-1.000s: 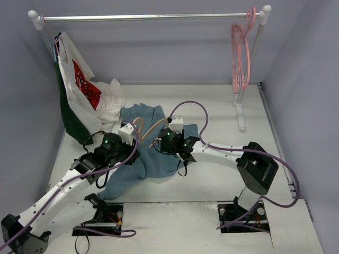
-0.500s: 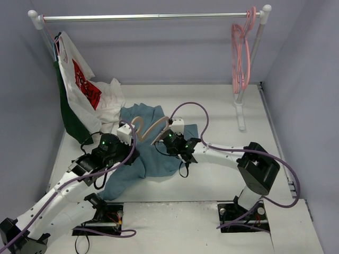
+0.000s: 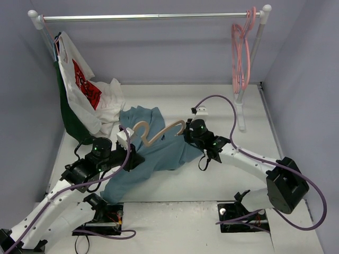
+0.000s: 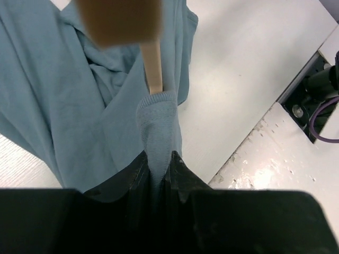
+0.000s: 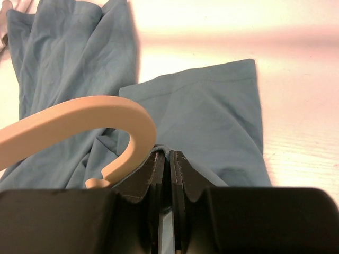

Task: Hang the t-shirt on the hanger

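Observation:
The teal-blue t-shirt point(image 3: 159, 153) lies wrinkled on the table between both arms. The beige hanger point(image 3: 159, 132) is held up above it, its curved hook point(image 5: 79, 124) free of the cloth. My left gripper point(image 3: 135, 157) is shut on the shirt's ribbed collar point(image 4: 157, 124). A hanger arm point(image 4: 152, 69) pokes out of that collar just beyond the tips point(image 4: 159, 156). My right gripper point(image 3: 185, 136) is shut on a folded blue edge of the shirt point(image 5: 212, 121), pinched at its tips point(image 5: 170, 153) right beside the hook.
A clothes rail point(image 3: 148, 17) spans the back, with pink hangers point(image 3: 241, 53) at its right end. A white garment with red print point(image 3: 85, 90) and a dark green one point(image 3: 66, 114) hang at the left. White cloth point(image 3: 114, 98) is piled beside the shirt.
My right gripper has shut on the shirt and moved right, stretching the cloth. The left arm rose a little. More of the hanger now shows.

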Robot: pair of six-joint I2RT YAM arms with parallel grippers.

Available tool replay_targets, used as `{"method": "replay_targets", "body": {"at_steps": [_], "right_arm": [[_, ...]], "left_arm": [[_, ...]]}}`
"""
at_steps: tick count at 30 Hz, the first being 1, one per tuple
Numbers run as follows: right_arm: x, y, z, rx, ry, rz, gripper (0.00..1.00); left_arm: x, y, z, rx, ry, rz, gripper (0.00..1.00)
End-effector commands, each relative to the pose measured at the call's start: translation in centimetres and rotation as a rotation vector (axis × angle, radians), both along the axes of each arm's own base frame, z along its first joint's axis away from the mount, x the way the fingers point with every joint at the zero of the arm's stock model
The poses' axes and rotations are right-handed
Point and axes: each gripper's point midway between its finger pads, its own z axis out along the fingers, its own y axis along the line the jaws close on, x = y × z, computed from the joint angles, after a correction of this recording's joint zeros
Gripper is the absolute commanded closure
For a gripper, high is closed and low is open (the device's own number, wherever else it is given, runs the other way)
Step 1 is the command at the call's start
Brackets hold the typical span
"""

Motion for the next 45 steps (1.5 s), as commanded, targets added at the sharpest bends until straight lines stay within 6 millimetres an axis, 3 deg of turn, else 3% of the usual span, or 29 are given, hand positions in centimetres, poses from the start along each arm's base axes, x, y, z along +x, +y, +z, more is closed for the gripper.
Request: {"method": "replay_targets", "body": {"at_steps": [1, 6, 13, 18, 24, 29, 32, 35, 36, 37, 40, 41, 44, 45], "right_arm": [[1.9, -2.4, 2.5, -0.032, -0.12, -0.051, 1.0], [2.4, -3.5, 3.3, -0.043, -0.153, -0.063, 1.0], [3.7, -6.4, 3.7, -0.056, -0.17, -0.107, 1.0], [4.5, -7.1, 4.5, -0.071, -0.191, -0.099, 1.0], [4.8, -6.4, 5.1, -0.052, -0.2, -0.058, 1.0], [5.0, -5.7, 7.5, -0.055, -0.248, -0.003, 1.0], [5.3, -4.4, 11.2, -0.035, -0.305, 0.065, 1.0], [5.1, -3.2, 13.1, -0.05, -0.338, 0.154, 1.0], [5.2, -2.9, 14.6, -0.049, -0.365, 0.168, 1.0], [5.2, -2.9, 15.2, -0.057, -0.372, 0.18, 1.0], [4.5, -1.4, 17.7, -0.059, -0.426, 0.288, 1.0], [4.4, -1.2, 18.3, -0.061, -0.438, 0.307, 1.0], [3.5, 0.0, 20.7, -0.071, -0.486, 0.401, 0.98], [3.1, 0.6, 21.5, -0.074, -0.505, 0.442, 0.98]], "left_arm": [[-0.8, -1.3, 2.1, -0.048, -0.027, -0.095, 1.0], [-0.9, -1.2, 1.6, -0.023, 0.004, -0.103, 1.0], [-1.6, -1.3, 2.9, -0.064, -0.034, -0.128, 1.0], [-1.9, -1.7, 2.8, -0.08, -0.024, -0.151, 1.0], [-2.2, -1.8, 2.8, -0.068, -0.013, -0.176, 1.0], [-1.8, -2.1, 2.1, -0.034, 0.024, -0.188, 1.0], [-0.8, -2.4, 2.6, -0.014, 0.014, -0.183, 1.0], [0.3, -2.9, 4.7, -0.006, -0.04, -0.194, 1.0], [0.6, -3.0, 5.4, -0.006, -0.058, -0.198, 1.0], [1.4, -3.3, 7.0, -0.009, -0.09, -0.194, 1.0], [2.6, -4.1, 8.8, 0.0, -0.136, -0.216, 1.0], [3.0, -4.3, 10.7, -0.011, -0.175, -0.215, 1.0], [4.2, -4.8, 12.3, 0.003, -0.231, -0.228, 1.0], [4.5, -5.0, 13.9, -0.013, -0.266, -0.232, 1.0]]}}
